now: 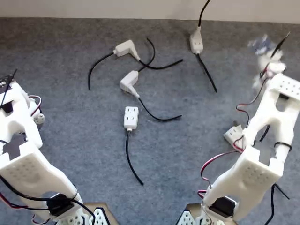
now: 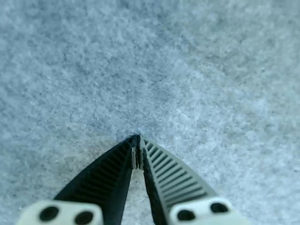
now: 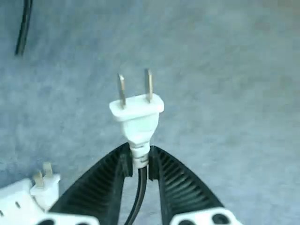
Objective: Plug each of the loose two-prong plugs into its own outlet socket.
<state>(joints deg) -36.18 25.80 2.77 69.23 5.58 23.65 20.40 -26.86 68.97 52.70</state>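
Our right gripper (image 3: 139, 160) pinches a white plastic two-prong plug (image 3: 137, 111), our left gripper (image 2: 137, 151) is pressed together and empty; the white rectangular outlet socket (image 1: 131, 117) at eight o'clock awaits, unfilled.

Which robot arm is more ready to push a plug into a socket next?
Right. The right end effector is shut on a white plug, prongs pointing out and free. The left end effector is shut on nothing, over bare carpet. So the right likely only needs to reach an outlet socket.
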